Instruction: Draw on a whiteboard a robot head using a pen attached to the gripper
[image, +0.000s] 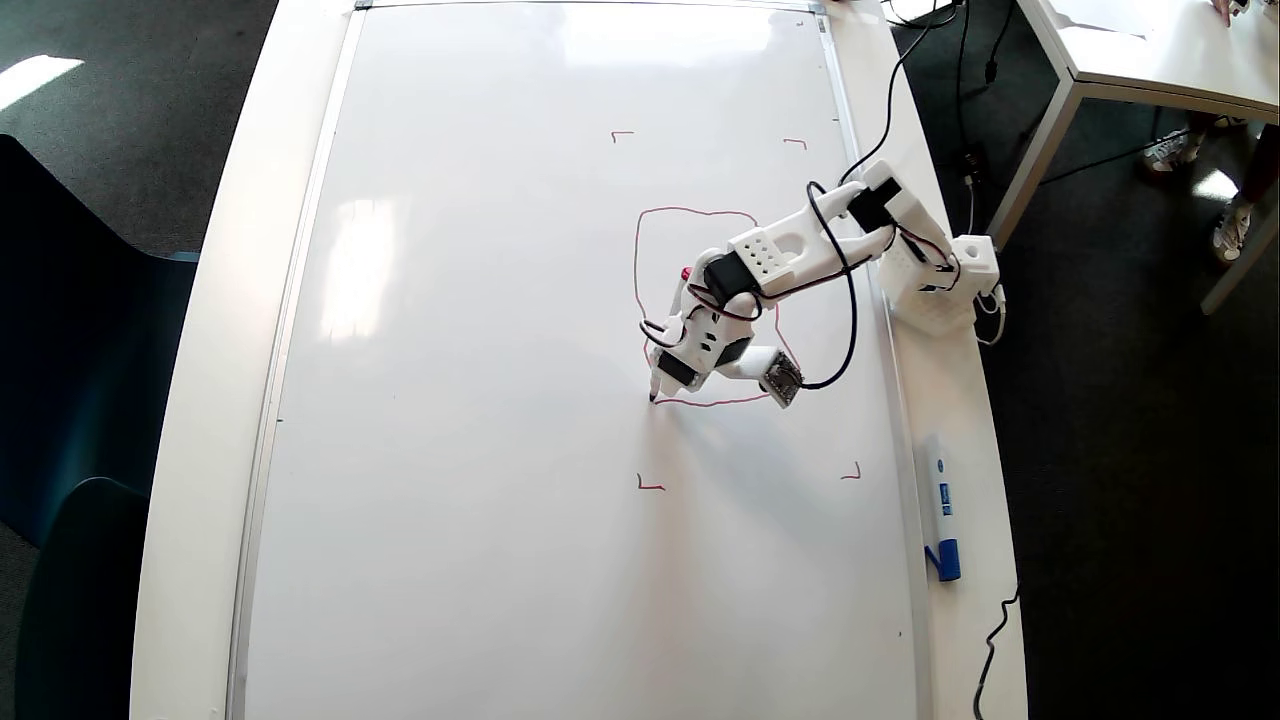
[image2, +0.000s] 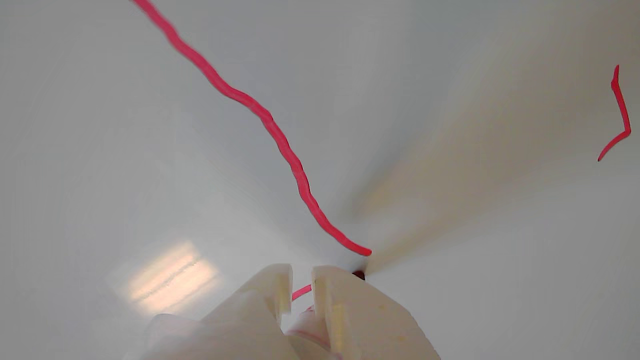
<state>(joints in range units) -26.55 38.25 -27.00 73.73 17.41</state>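
One arm bent low, pen (image: 661, 372) tip touching whiteboard (image: 480, 400)

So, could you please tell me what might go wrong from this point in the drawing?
The pen tip sits at the outline's lower left corner, so the robot head may not close cleanly. The line is already wobbly. The dangling black cable could drag across the whiteboard and smear wet ink.
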